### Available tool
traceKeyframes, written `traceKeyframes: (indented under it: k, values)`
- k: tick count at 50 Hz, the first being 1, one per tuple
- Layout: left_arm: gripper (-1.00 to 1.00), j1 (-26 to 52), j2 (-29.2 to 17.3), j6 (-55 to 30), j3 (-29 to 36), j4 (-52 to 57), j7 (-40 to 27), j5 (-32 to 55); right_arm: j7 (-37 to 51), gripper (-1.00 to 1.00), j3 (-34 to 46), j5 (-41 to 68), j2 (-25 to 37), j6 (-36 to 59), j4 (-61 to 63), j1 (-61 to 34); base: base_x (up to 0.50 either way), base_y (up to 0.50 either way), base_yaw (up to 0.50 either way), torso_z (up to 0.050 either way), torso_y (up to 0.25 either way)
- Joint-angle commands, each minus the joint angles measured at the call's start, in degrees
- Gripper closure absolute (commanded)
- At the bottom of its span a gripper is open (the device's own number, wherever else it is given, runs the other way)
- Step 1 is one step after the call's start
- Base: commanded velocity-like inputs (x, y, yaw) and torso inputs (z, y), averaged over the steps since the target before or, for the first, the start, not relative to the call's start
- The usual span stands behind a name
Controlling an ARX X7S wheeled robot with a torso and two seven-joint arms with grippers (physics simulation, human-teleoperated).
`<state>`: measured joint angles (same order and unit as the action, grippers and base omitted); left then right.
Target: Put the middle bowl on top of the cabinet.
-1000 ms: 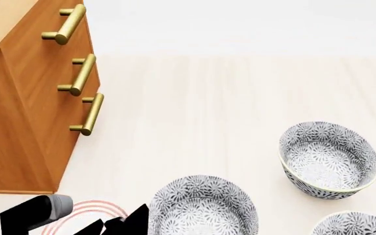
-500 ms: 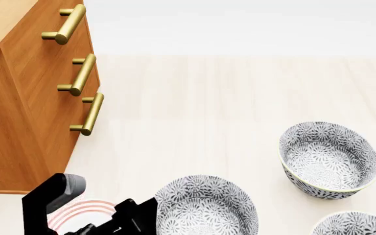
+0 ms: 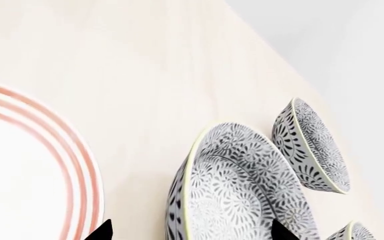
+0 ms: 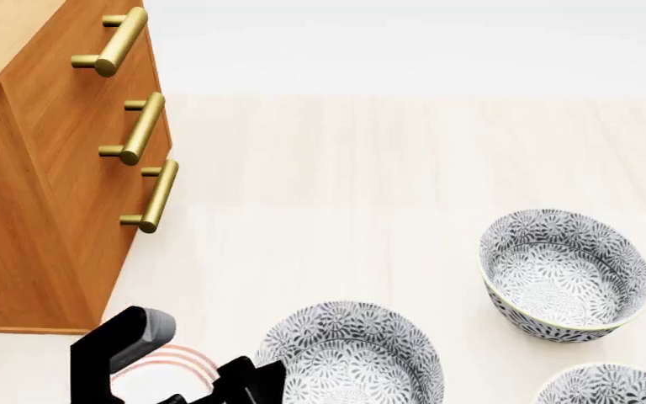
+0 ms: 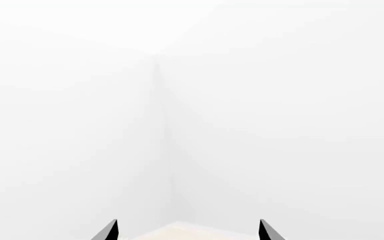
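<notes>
Standing at far left, the tall orange-brown wooden cabinet [image 4: 43, 168] carries nothing on its visible top; lifting and placing remain. The left gripper [image 3: 188, 234], jaws spread, straddles the near wall of the deep grey-floral ceramic middle bowl [image 4: 352, 358] resting on the table. The right gripper [image 5: 188, 232] is open, facing blank wall.

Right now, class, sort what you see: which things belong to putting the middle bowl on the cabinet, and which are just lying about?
Belong to the job:
middle bowl
cabinet
left pincer, open around that bowl's rim

Just lying about:
red-striped plate
far right bowl
near right bowl
right pincer, open, holding nothing
</notes>
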<state>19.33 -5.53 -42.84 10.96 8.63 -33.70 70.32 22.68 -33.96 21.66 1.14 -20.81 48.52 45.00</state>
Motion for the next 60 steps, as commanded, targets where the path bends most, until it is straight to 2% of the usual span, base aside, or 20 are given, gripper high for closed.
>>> traceKeyframes:
  k: [1, 60]
  values:
    - [-1.00, 0.06, 0.54, 1.80, 0.54, -1.71, 2.92, -0.31, -1.37, -1.00, -1.44, -1.39, -1.13, -0.24, -0.29, -0.01, 0.00, 0.00, 0.00, 0.000, 0.000]
    - [-1.00, 3.45, -0.55, 3.79, 6.27, -9.13, 3.88, 1.94, -1.90, -1.00, -1.94, -1.44, -1.13, -0.48, 0.35, -0.01, 0.00, 0.00, 0.00, 0.000, 0.000]
